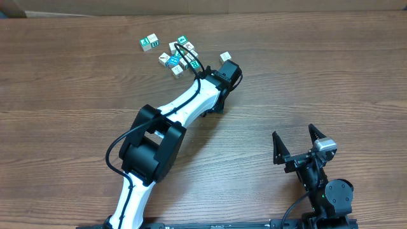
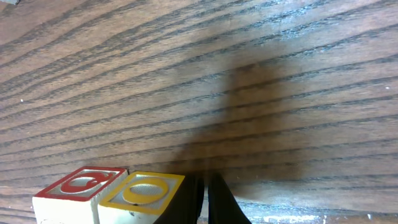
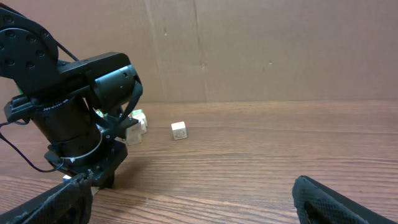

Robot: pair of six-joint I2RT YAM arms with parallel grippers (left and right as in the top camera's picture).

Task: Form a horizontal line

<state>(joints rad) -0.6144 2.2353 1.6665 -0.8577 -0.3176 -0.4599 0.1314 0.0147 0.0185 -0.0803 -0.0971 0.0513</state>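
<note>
overhead: wooden table [image 1: 331, 63]. two cream-and-teal cubes sit side by side at the far left of the group, near the table's far edge. just right of them, apart from them, sits an irregular bunch [image 1: 180, 56] of similar cubes. a lone cube [image 1: 225, 57] lies right of the bunch. the left arm [image 1: 191, 98] reaches in from the near left, its dark wrist end just below the lone cube and by the bunch's right edge; its jaws are hidden from above. the right gripper [image 1: 292, 130] waits well apart at the near right, jaws spread wide, nothing between them. left wrist: the left gripper [image 2: 205, 180] has its fingers [image 2: 221, 202] pressed together, holding nothing, low over bare wood. just left of them a red-ringed cube [image 2: 79, 186] and a yellow-ringed cube [image 2: 146, 191] sit touching, side by side; cannot tell which overhead cubes these are. right wrist: the right gripper's own fingers [image 3: 336, 202] frame the bottom edge, far apart and empty. the left arm fills the left side, a few cubes peek from behind it, and the lone cube stands clear on the wood to its right.
</note>
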